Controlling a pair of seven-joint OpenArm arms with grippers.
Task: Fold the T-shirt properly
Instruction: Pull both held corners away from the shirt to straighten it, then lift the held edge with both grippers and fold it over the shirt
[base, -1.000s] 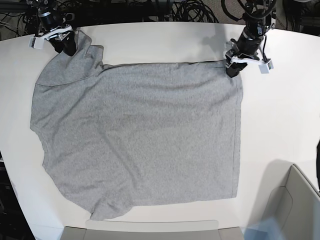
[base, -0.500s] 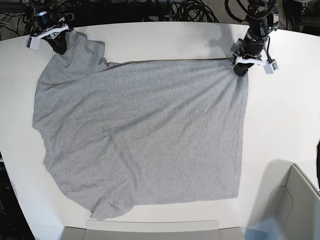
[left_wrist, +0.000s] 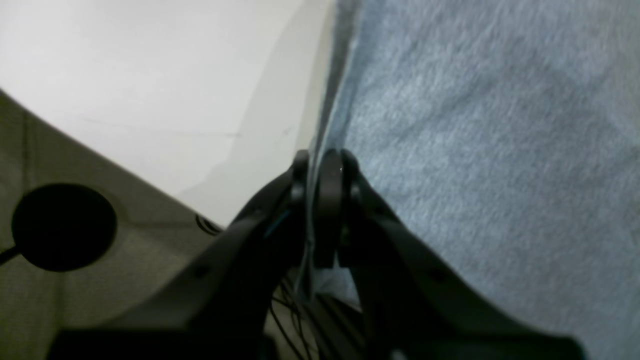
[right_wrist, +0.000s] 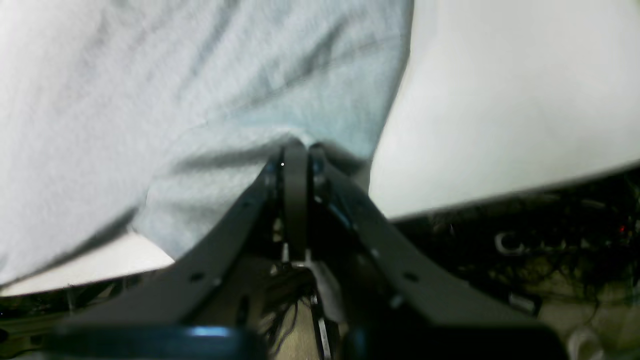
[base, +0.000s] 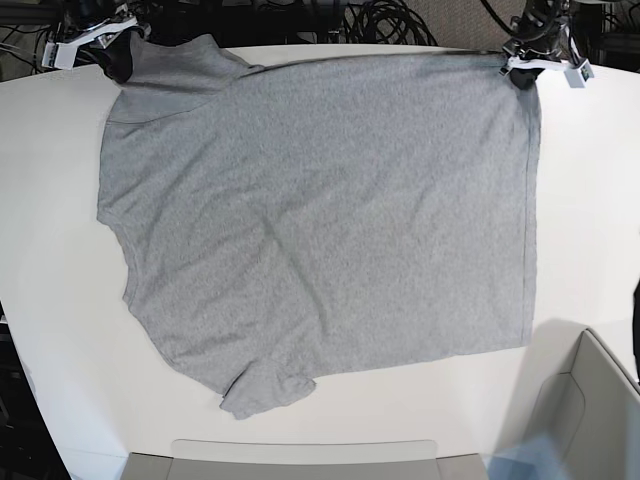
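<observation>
Now my left gripper (base: 522, 78) is clamped on the T-shirt (base: 330, 220) hem corner, my right gripper (base: 118, 62) pinching the sleeve end. Shirt hangs spread over the white table (base: 50, 250), plain side showing.

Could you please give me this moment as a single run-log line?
left end effector: shut on T-shirt hem corner | right end effector: shut on sleeve | shirt: spread on table

Even overhead light in base view; soft shadows under the heather-grey cotton T-shirt (base: 330, 210). Both wrist views blurred, foreground underexposed.
</observation>
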